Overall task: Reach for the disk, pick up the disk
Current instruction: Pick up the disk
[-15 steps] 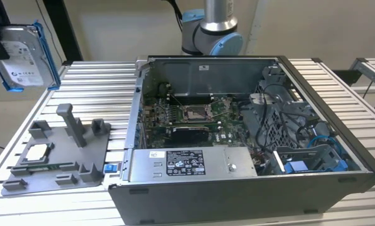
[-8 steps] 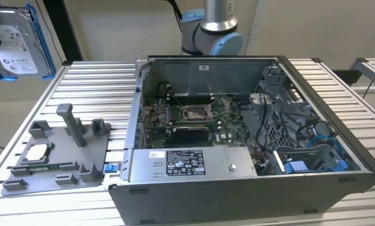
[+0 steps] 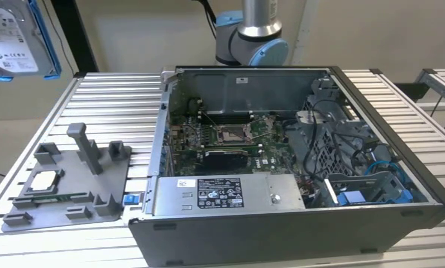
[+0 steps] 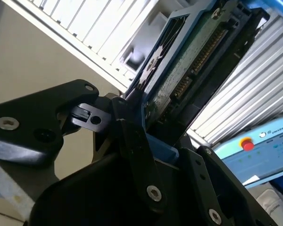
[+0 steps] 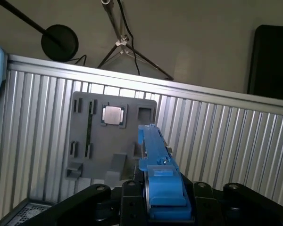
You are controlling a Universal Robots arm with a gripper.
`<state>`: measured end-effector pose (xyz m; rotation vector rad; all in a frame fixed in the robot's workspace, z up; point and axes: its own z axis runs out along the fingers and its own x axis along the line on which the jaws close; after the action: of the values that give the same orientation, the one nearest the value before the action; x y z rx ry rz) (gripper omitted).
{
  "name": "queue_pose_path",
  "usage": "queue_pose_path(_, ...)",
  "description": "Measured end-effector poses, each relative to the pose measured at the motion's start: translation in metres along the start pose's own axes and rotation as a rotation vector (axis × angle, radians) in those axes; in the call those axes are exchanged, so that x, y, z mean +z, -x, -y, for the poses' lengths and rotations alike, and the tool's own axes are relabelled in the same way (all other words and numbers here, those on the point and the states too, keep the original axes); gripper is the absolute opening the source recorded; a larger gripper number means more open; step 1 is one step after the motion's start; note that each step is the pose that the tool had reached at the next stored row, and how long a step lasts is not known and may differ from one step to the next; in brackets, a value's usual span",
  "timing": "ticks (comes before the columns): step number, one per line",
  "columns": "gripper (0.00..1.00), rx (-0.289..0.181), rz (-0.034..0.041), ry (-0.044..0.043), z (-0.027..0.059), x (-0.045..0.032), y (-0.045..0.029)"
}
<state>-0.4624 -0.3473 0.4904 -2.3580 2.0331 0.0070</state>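
The disk hangs at the upper left of the exterior view, above the table edge and well apart from the open computer case. In the second wrist view the gripper is clamped on the disk's blue-railed edge.

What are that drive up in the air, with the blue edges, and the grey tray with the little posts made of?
The disk looks like bare silver-grey metal under a white label, probably paper. Its blue side rails look like moulded plastic, evenly coloured. The grey tray seems to be matte plastic: uniform dull grey, no shine.
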Motion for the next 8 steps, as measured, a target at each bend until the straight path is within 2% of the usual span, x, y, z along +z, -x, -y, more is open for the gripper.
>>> queue_pose_path(2, 0.00, -0.001, -0.0003, -0.0026, -0.0001, -0.0046, 0.0002)
queue_pose_path(8, 0.00, -0.001, -0.0004, -0.0031, -0.0001, -0.0049, 0.0002)
